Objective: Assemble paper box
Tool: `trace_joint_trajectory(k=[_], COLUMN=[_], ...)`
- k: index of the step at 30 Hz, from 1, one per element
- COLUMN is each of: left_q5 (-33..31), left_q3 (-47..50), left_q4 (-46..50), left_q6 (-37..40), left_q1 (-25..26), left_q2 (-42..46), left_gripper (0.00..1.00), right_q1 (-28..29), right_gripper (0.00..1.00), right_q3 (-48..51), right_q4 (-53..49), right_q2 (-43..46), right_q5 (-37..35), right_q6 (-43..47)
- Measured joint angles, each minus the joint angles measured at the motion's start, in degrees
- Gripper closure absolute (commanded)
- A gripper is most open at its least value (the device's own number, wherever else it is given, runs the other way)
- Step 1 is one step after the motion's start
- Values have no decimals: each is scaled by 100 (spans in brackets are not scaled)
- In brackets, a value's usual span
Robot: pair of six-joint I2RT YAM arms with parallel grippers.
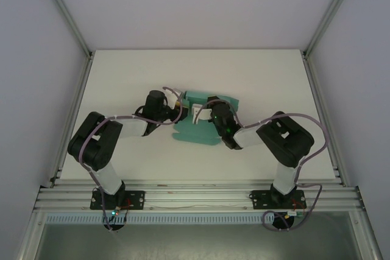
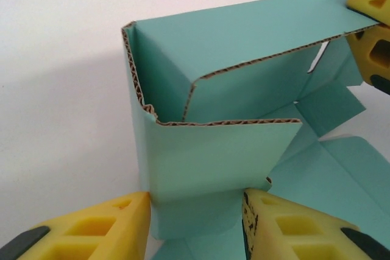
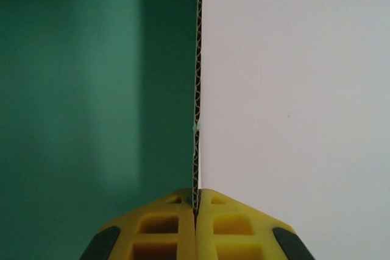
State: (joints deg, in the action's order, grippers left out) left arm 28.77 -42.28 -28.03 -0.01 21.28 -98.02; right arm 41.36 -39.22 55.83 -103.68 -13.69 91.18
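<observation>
**Fig.** Half-folded box (image 1: 194,133) at mid-surface (image 1: 122,77), between both arms. Base lay flat, several walls were raised, other flaps were splayed. R fingers (image 3: 164,223) were closed tight on the edge of one upright wall. L fingers (image 2: 116,223) stood part-open, one either side of the near wall; contact w/ it could not be told. Handling (est.): thin corrugated card, light, stiff across panels, springy at creases, easily crushed. Best hold: panel edge near a crease, pinched across thickness.
</observation>
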Motion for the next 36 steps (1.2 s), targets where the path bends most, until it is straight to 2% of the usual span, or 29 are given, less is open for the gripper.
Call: trace_joint_trajectory(k=[6, 11, 18, 22, 24, 27, 30, 32, 36], left_q5=[-234, -326, -321, -269, -380, -748, -1318, -1720, -2393], left_q3=[166, 151, -103, -304, -372, -396, -560, -673, -745], left_q4=[46, 28, 9, -4, -20, -111, -94, -98, -203], left_q6=[-11, -13, -15, -83, -160, -310, -407, -468, -682], left_q1=[0, 0, 11, 63, 114, 170, 306, 420, 632], left_q2=[0, -83, -407, -566, -619, -673, -772, -872, -999], left_gripper=[57, 53, 54, 62, 70, 86, 92, 100, 100], right_q1=[79, 120, 162, 188, 199, 199, 199, 199, 203], right_gripper=[100, 100, 100, 100, 100, 100, 100, 100, 100], right_q3=[254, 251, 186, 103, 83, 50, -22, -74, -127], right_q4=[431, 422, 306, 157, 114, 48, -68, -131, -249], right_q2=[-9, -9, -7, -7, -4, -4, -4, -4, -4], right_q5=[44, 37, 13, 15, -33, -101, -175, -223, -310], right_q6=[109, 151, 142, 96, 68, 15, -55, -138, -348])
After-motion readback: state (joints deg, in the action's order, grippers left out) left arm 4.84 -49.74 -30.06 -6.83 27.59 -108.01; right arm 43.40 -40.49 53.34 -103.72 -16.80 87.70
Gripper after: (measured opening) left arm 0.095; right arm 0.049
